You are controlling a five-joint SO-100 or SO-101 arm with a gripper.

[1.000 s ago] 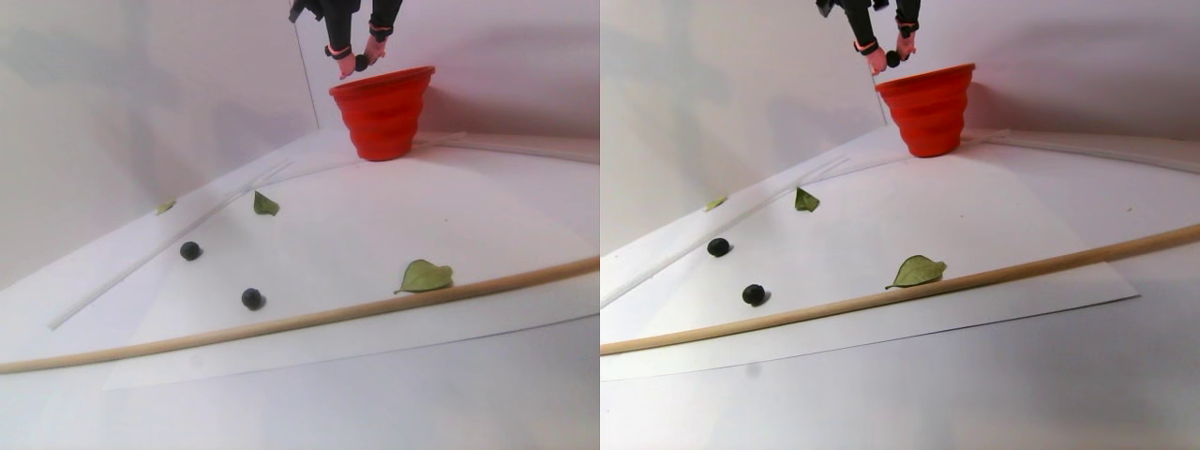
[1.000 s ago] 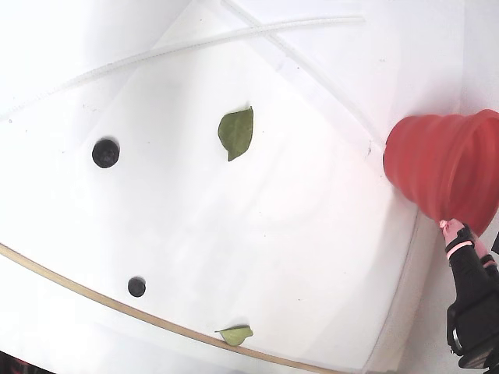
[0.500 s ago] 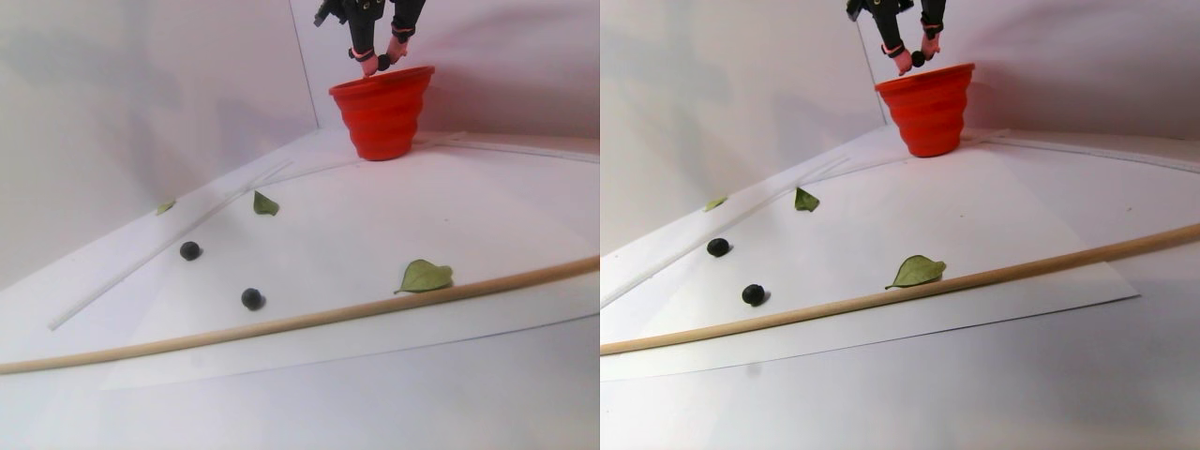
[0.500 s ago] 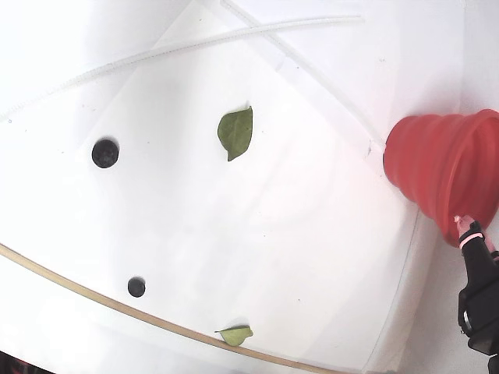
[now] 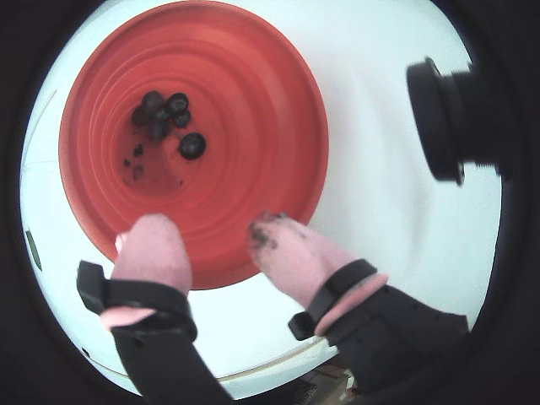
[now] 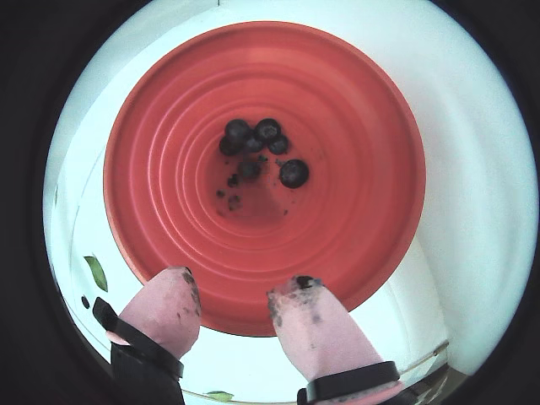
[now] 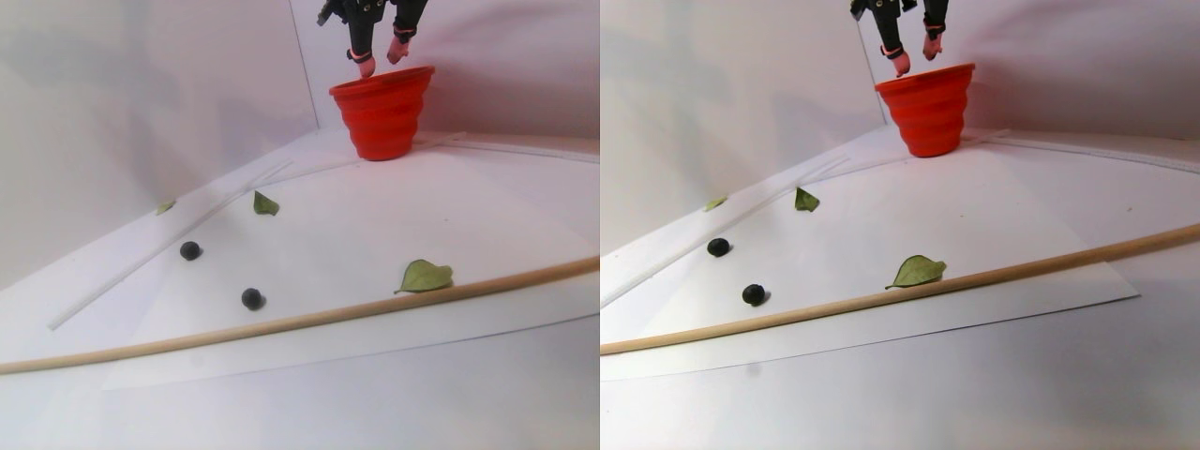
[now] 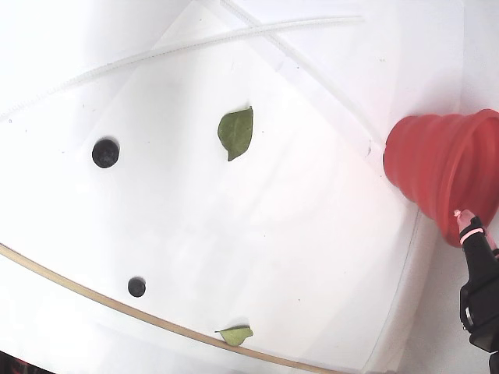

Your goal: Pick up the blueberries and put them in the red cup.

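Red cup (image 6: 337, 101): held a cluster of blueberries (image 6: 257, 143) at its bottom. Two more lay loose on the tabletop (image 8: 257, 234). My claw (image 6: 232, 308) hung empty, spread wide, over the rim.

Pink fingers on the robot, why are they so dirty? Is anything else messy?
The end effector has dark smears on its fingertips, likely berry juice. Dark specks also dot the red cup floor beside the blueberries.
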